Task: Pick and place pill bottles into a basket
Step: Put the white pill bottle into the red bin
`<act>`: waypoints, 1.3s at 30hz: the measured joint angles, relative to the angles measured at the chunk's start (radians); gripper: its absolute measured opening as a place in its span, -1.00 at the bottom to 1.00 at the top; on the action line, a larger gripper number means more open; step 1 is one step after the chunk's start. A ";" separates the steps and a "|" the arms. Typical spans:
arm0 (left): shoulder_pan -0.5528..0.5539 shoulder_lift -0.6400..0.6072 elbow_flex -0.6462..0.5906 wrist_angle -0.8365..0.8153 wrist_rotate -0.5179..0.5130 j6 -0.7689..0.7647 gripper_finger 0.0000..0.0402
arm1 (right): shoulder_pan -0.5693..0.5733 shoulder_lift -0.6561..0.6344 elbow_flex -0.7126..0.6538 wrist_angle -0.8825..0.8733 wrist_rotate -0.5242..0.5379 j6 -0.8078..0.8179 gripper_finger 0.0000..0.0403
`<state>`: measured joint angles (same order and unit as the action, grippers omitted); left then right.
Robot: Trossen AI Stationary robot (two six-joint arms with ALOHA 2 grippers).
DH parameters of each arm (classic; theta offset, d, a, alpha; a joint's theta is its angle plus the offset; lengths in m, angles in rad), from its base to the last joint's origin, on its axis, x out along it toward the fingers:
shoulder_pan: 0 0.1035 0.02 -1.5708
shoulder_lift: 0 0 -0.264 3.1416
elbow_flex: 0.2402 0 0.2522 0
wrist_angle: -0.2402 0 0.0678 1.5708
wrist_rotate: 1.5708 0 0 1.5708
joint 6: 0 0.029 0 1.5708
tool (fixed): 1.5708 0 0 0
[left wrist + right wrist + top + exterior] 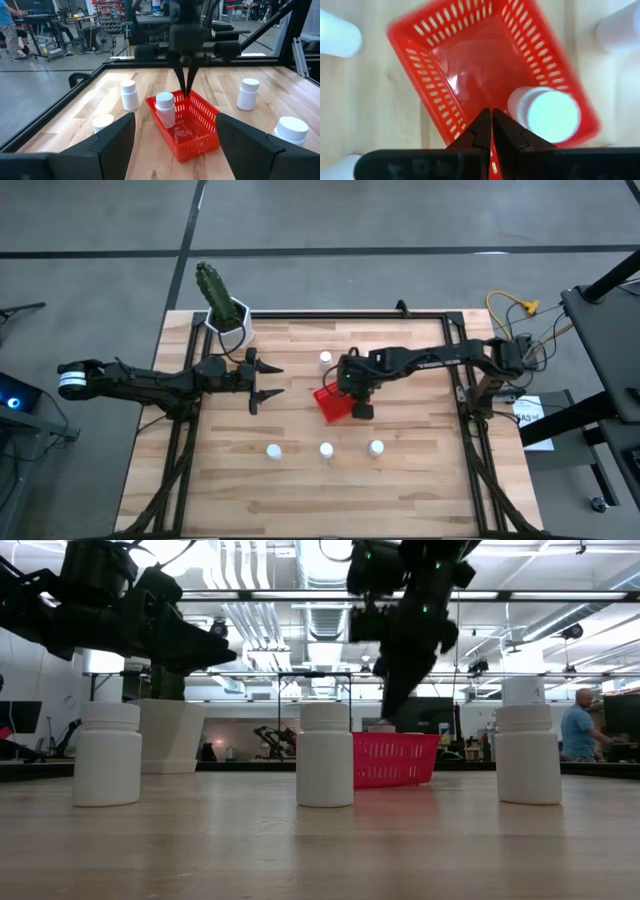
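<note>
— Well, counted pill bottles [326,450]?
— Six: three in a row, two [325,359] behind, one [165,108] inside red basket [200,131].
— Grippers?
— Right gripper [491,121] pinched together above basket; left gripper [266,381] spread apart, empty, nearby.

one bottle [165,109] in basket [200,135], three bottles [326,449] before it

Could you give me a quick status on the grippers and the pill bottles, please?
Right gripper shut, empty, above the basket. Left gripper open, waiting beside it. One bottle in the basket; others on the table. Nothing in the way.
</note>
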<state>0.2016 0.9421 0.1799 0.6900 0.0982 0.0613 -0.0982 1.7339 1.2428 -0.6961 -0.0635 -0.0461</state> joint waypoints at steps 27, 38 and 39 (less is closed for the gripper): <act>0.000 -0.187 -0.115 0.060 0.000 0.033 0.29 | -0.091 -0.762 -0.695 0.748 0.022 -0.161 -0.96; 0.000 -0.162 -0.121 0.063 -0.001 0.057 0.29 | -0.090 -0.811 -0.774 0.781 0.093 -0.081 -0.96; 0.000 -0.159 -0.117 0.065 -0.001 0.056 0.29 | -0.090 -0.807 -0.774 0.782 0.093 -0.081 -0.96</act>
<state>0.2016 0.7832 0.0630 0.7552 0.0971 0.1176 -0.1883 0.9269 0.4690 0.0856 0.0299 -0.1269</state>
